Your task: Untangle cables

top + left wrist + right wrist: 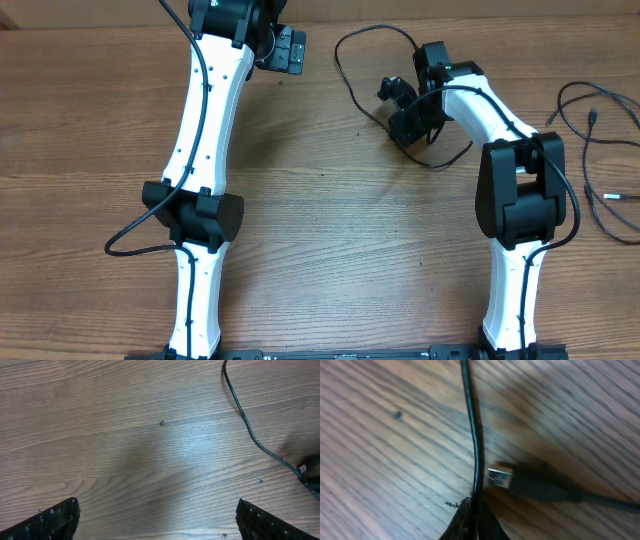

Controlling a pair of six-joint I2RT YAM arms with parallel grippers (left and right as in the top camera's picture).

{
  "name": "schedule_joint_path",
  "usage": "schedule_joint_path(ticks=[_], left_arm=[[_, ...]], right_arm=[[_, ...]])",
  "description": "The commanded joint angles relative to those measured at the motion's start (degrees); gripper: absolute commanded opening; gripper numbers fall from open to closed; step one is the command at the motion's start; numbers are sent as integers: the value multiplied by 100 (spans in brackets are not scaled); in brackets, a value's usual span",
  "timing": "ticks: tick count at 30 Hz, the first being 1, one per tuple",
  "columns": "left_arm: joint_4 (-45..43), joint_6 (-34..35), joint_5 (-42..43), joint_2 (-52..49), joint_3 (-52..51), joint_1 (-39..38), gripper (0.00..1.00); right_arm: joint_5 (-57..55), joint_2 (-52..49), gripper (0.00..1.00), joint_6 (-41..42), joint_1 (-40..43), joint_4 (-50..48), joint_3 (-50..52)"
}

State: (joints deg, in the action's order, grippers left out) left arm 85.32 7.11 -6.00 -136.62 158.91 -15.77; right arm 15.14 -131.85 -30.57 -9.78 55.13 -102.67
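Wood-grain surface point(330, 230) fills every view.

Left arm point(205, 110) reaches to the far edge. Right arm point(520, 190) bends in toward centre-right.

I see one black cable point(345, 75) lying in a loose loop on the surface, running from beside the left arm's end round to the right arm's end. More cables point(600, 150) sprawl in open loops at the right edge, well apart from that loop.

Left gripper point(157, 507) hangs over bare wood, fingers spread wide, holding nothing. A stretch of cord crosses the upper right corner of its view.

Right gripper point(472, 517) is pressed together, pinching the black cable low to the surface.

Silver-tipped plug point(500, 477) lies just beside the pinched cord, on its right in the wrist view. I cannot tell whether it belongs to the same cable.
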Motion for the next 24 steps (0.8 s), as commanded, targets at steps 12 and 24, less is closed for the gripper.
schedule_joint_path(ticks=[12, 24], left_arm=[[-9, 61, 48, 4, 35, -66, 100], [-9, 61, 48, 4, 35, -66, 100]], right_arm=[[-343, -61, 81, 155, 37, 271, -37], [-1340, -72, 82, 162, 66, 1342, 420]])
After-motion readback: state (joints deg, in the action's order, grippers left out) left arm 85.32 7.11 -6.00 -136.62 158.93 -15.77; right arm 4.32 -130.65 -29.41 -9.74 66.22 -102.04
